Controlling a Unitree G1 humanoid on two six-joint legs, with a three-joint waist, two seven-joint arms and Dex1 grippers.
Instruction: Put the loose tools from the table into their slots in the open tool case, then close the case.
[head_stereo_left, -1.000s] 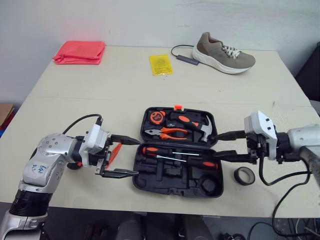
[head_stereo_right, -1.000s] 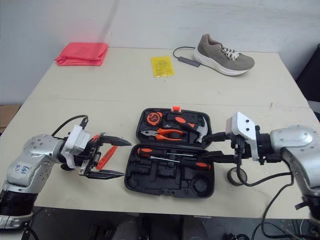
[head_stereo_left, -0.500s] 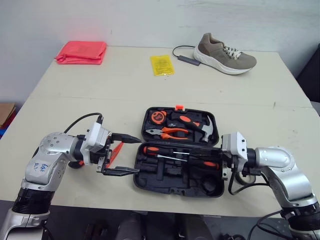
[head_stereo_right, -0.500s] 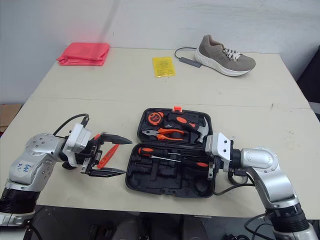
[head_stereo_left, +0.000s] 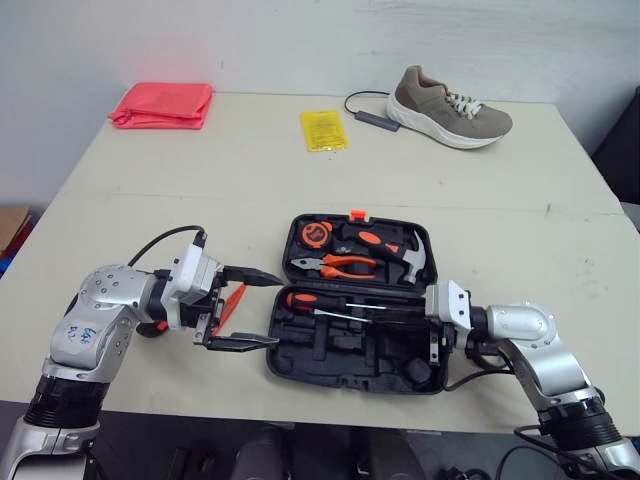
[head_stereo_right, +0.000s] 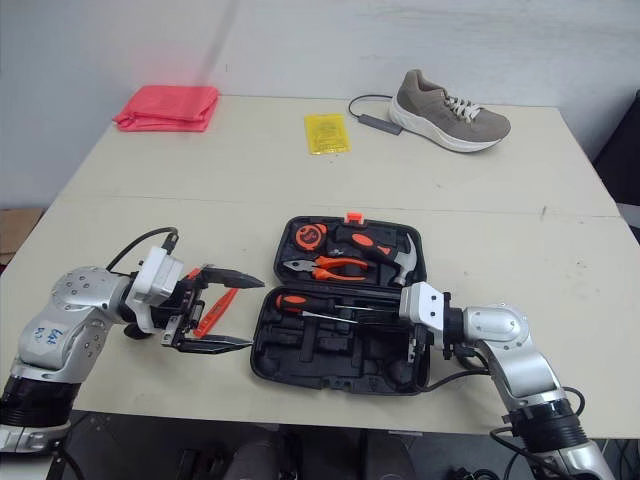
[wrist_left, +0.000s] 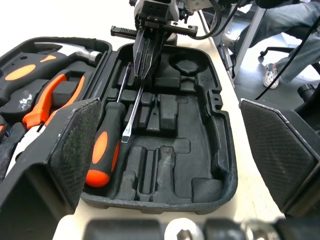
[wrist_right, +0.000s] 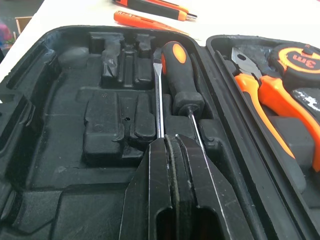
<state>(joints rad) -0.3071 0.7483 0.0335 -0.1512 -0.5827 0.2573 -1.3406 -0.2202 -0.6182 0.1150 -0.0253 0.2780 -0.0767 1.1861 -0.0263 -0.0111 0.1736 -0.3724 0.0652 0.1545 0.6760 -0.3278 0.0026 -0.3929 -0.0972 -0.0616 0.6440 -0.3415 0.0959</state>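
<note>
Orange utility knife (head_stereo_left: 231, 304) is the loose piece that matters: it lies on the table (head_stereo_left: 180, 200) just off the left end of the tool case (head_stereo_left: 350, 378), inside the span of the left gripper (head_stereo_left: 280, 312). That gripper is spread wide and has hold of nothing, one finger on the far side and one on the near side, both pointing at the case. The knife sits back toward the palm, not at the fingertips. Its long axis runs slantwise, far end nearer the case and near end angled back toward the wrist, so it lies closer to the line from finger to finger than across it. I judge that closing as things stand would catch it by the ends; the wrist wants turning, or the knife taking across its narrow width. I cannot tell whether the fingers hang level with the knife or above it. A second loose tool (wrist_right: 160, 5), dark with orange, lies farther from the case; its kind is unclear. The left arm is plainly nearer both. The right gripper (wrist_right: 172, 145) is down in the case's near half with its fingers pressed together, tips over the bare shaft of the flat-blade screwdriver (wrist_right: 158, 95), beside the orange-handled screwdriver (wrist_right: 181, 75). I cannot make out whether it pinches anything. Empty slots (wrist_left: 155, 160) lie nearer me than the screwdrivers, their long sides parallel to the shafts.
</note>
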